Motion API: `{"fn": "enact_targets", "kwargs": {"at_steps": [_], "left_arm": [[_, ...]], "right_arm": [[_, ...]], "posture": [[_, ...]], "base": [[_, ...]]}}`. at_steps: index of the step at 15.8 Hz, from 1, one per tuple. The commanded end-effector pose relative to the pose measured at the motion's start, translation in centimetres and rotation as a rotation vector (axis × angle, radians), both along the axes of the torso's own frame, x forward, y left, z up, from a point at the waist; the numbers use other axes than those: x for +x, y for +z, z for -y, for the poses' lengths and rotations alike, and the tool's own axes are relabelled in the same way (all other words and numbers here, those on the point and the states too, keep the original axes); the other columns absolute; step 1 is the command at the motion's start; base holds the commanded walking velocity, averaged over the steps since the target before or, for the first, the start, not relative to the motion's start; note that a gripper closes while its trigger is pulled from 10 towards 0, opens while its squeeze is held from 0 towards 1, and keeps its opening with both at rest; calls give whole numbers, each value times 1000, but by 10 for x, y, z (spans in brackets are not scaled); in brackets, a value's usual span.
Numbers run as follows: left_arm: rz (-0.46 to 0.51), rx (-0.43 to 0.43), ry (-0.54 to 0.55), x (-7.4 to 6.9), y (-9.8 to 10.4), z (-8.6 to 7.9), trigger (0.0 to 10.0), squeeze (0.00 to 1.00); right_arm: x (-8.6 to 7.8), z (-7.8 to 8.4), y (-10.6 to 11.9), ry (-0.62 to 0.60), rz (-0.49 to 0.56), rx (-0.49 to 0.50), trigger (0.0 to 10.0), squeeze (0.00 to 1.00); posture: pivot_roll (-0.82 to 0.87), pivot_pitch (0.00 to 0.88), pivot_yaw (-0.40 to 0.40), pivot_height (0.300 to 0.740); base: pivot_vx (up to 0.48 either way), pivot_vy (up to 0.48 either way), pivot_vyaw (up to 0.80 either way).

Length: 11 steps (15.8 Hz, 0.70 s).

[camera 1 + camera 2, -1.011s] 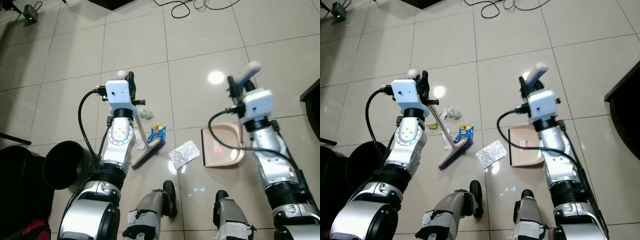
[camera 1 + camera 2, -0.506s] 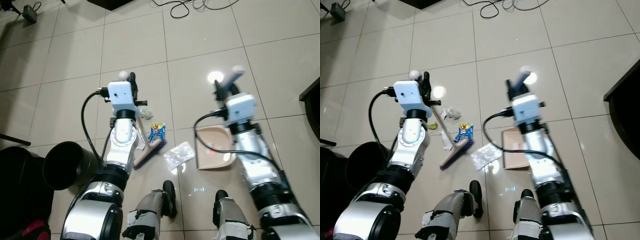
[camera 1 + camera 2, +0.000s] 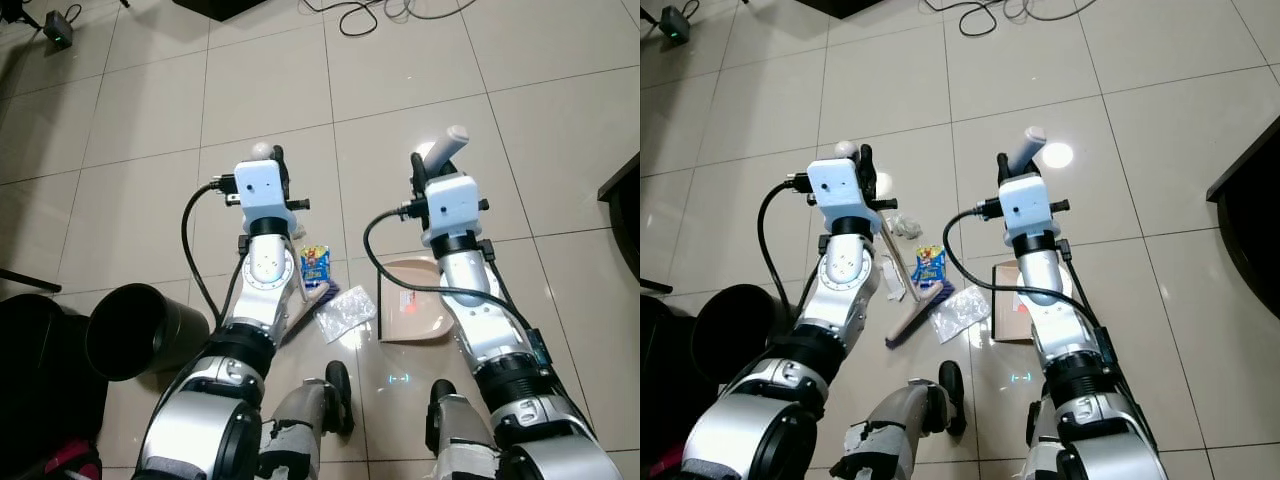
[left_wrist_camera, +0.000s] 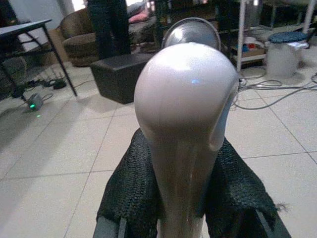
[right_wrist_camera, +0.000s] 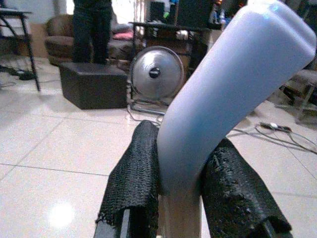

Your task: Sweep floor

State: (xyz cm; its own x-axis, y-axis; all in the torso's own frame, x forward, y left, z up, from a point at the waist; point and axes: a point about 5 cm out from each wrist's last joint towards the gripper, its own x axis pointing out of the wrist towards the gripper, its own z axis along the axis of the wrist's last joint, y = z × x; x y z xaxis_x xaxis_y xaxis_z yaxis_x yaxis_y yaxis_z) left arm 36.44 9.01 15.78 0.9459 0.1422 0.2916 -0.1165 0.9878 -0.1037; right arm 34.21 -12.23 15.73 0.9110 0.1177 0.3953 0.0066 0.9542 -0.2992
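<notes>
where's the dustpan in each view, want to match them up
Left eye view: dustpan low, right of centre, beside the right arm.
Right eye view: it lies lower centre, partly behind that arm.
Right wrist view: its handle stands between the right gripper fingers.
Left wrist view: the broom handle instead.
Shared landmark: blue snack packet, left of the pan.

Head views bright and evenly lit, sharp, no motion blur. Overhead lamp glare on the glossy floor tiles point(image 3: 1200, 130): a white spot right of centre in the right eye view, fainter reflections near the bottom centre. Left edge dark. Wrist views softer: broom handle point(image 4: 185, 114) and dustpan handle point(image 5: 233, 94) close-up and slightly blurred, blown-out window light at the top, dim background.
</notes>
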Motion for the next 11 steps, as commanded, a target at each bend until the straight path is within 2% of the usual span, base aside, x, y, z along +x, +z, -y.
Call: {"fn": "enact_targets", "kwargs": {"at_steps": [1,4,6,9,11], "left_arm": [[-64,-85,82,0,-10,-6,10000,0],[-80,-229,112,2,-2,4,10000,0],[-81,-289,103,3,1,10,10000,0],[-107,-481,38,4,12,31,10000,0],[-129,-555,10,4,13,37,10000,0]], "right_arm": [[-3,3,-26,-67,-129,7,10000,0],[-4,2,-25,-106,-127,27,10000,0],[-5,3,-25,-116,-125,33,10000,0],[-8,13,-25,-159,-123,46,10000,0],[-8,18,-26,-172,-126,53,10000,0]], "posture": [[168,361,243,740],[160,354,242,740],[156,350,240,740],[144,336,234,740],[142,331,232,740]], "base": [[0,0,0],[0,0,0],[0,0,0],[0,0,0],[0,0,0]]}}
